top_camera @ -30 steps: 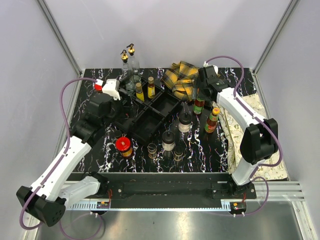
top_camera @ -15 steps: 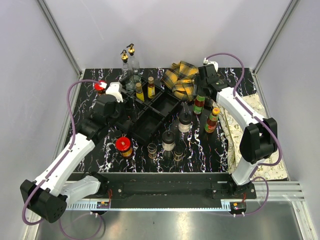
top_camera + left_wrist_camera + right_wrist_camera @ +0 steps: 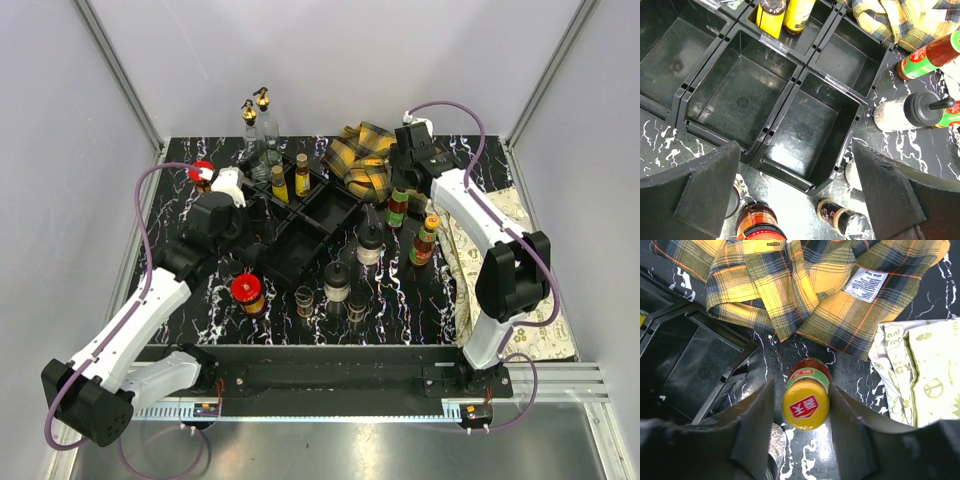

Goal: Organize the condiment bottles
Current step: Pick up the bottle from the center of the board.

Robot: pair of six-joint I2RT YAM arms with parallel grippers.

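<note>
The right claw [image 3: 802, 388] stands narrow astride the yellow-capped red sauce bottle with a green label band [image 3: 806, 407], one finger on each side of the cap. A thin gap shows on one side, and I cannot tell whether the pads already bear on it. The bottle stands upright on the black marbled worktop [image 3: 847, 372], just beside the yellow plaid cloth [image 3: 790, 285]. It is near a corner of the black divided plastic tray [image 3: 725, 337], with a cream printed cloth [image 3: 920, 365] on its other side.

The step in hand looks to be the pick. The grip would likely hold better below the cap, on the neck or shoulder, since a smooth round cap could slip or twist free. The claw looks well centred, so an even close should keep the bottle from tipping toward the plaid cloth. A straight lift before any sideways carry should take the base clear of the tray wall and of the black-capped shaker [image 3: 371, 243] nearby.

Two yellow-capped, yellow-labelled bottles [image 3: 785, 10] stand in a far compartment, and a place beside them seems a sensible home if room allows. The left claw [image 3: 796, 145] hangs wide and empty over the tray's near compartments, so the carry should pass clear of it.
</note>
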